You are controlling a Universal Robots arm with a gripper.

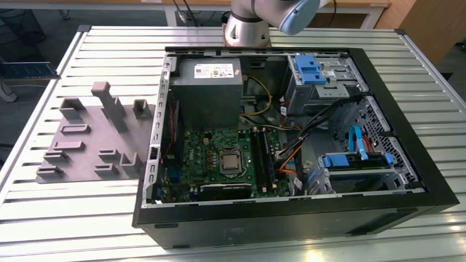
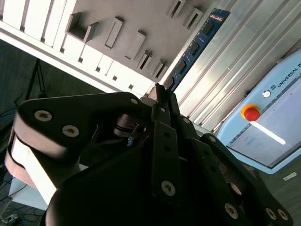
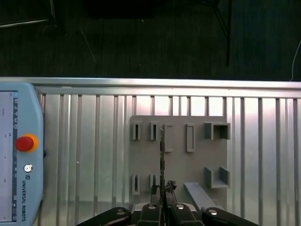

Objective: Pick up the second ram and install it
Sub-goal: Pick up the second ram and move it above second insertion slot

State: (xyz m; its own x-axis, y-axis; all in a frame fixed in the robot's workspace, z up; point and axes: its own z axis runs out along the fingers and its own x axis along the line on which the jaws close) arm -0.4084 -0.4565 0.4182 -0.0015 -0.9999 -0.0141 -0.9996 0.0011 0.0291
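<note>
My gripper point(image 2: 160, 92) is shut on the second ram point(image 2: 197, 44), a narrow blue stick with black chips that reaches out from the fingertips over the slatted table. In the first wrist view the ram point(image 3: 162, 155) shows edge-on as a thin line rising from the gripper point(image 3: 162, 188), above the grey tray point(image 3: 178, 165). In the exterior view the green motherboard point(image 1: 211, 158) lies inside the open computer case point(image 1: 291, 218), with its long dark memory slots point(image 1: 258, 158) beside the processor socket.
The grey tray point(image 1: 80, 147) with upright blocks sits on the table at the exterior view's left, beside the case. A pale blue teach pendant point(image 3: 19, 155) with a red button lies on the table near the tray. Dark floor lies beyond the table edge point(image 3: 150, 82).
</note>
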